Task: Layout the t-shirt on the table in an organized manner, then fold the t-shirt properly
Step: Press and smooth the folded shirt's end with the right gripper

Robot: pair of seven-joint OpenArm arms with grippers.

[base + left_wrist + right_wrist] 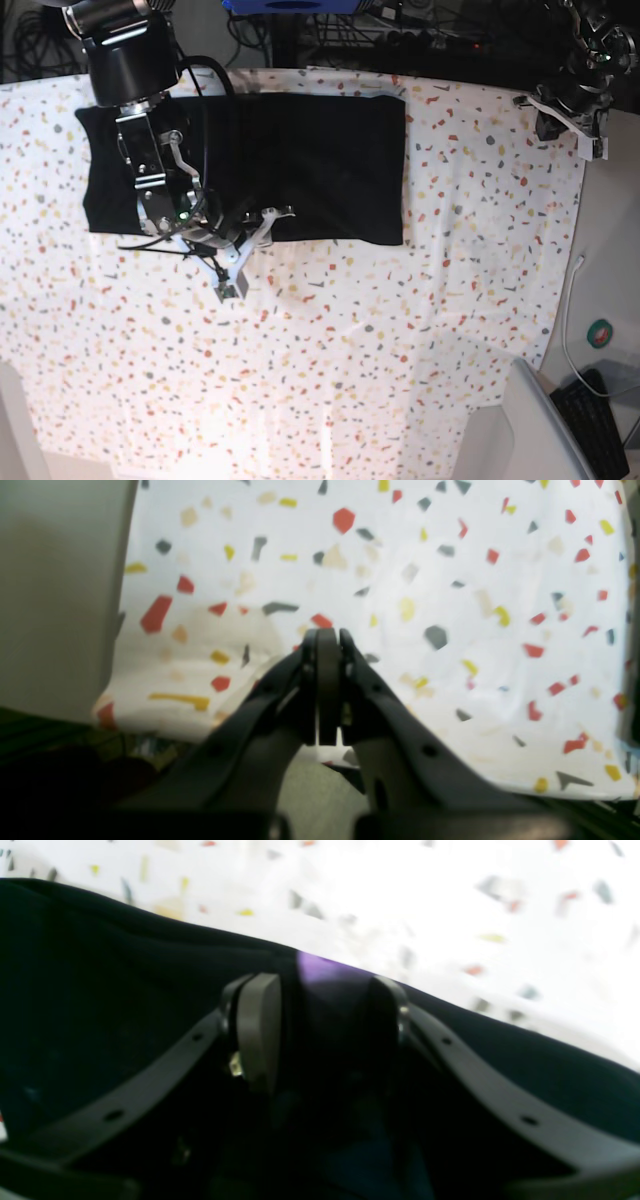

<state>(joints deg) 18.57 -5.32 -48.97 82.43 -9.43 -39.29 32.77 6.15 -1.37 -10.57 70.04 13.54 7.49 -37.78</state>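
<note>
Black t-shirt (300, 165) folded on table (400, 350); right gripper (322, 1032) parted over hem, holding nothing; left gripper (327, 690) closed, empty

t-shirt (300, 160): black (purple patch) | table (400, 350): white, red-yellow-grey flecks

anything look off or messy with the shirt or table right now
Nothing stands out. The t-shirt lies as a neat black rectangle on the table, edges roughly straight. The right tool is open over its near edge, and the left tool is shut above the table's far corner.
</note>
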